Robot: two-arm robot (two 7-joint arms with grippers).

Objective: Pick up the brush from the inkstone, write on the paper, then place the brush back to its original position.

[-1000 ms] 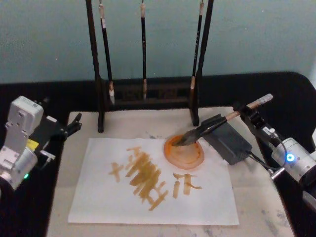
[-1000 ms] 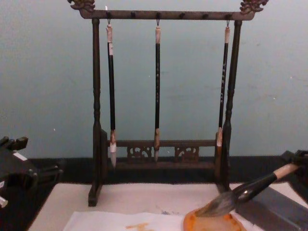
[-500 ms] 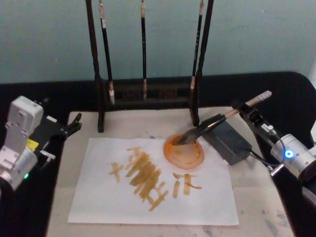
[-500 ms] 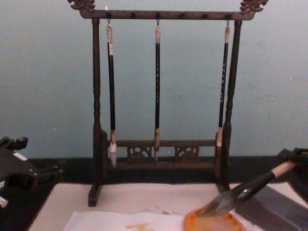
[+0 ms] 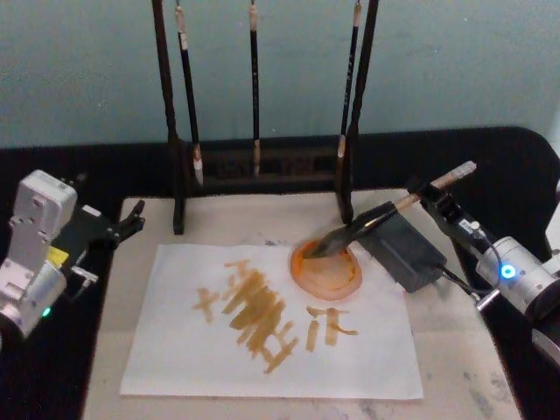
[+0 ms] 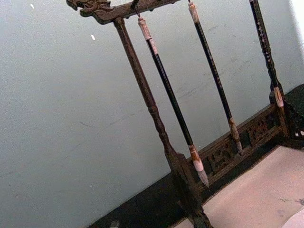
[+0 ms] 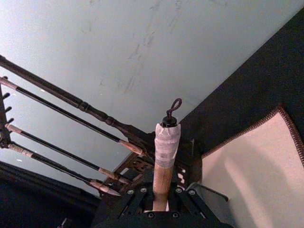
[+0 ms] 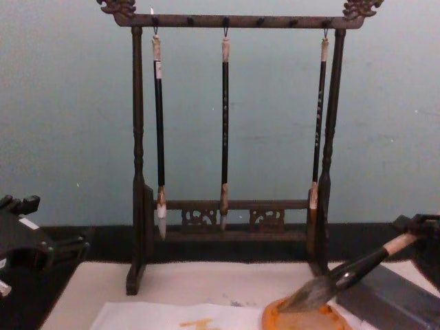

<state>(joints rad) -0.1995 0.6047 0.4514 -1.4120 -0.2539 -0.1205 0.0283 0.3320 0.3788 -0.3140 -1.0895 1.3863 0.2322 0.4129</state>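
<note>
Honestly, your main exposure at this point was the release. Your right end effector (image 5: 429,192) was closed on the pale upper handle of the brush (image 5: 385,213). The brush lay slanted, its dark section across one end of the inkstone (image 5: 407,249) and its bristle tip down in the orange dish (image 5: 325,273) at the paper's far right corner. The paper (image 5: 175,350) already carried orange strokes across its middle, so I judged the writing finished and the put-back nearly so.

If you had opened up with the handle propped high past the inkstone, the brush could have pivoted there and rolled. Its wet tip might then have dropped onto the paper or the cream mat (image 5: 472,376) and smeared what was written. Had you pulled back without fully letting go, the clamped handle would likely have dragged the bristles out of the dish. It could also have shoved the dish across the sheet, since the dish looked light and shallow. Backing out carelessly might have snagged the taped handle end with its loop, which stood just above the end effector in the right wrist view. The right post of the rack (image 8: 240,20) stood near the brush, with three thin brushes (image 8: 225,124) hanging behind, so a wide swing risked a knock there.

Your left end effector (image 5: 131,223) sat parked at the left of the table (image 5: 105,166), well apart from all this. It was open.
</note>
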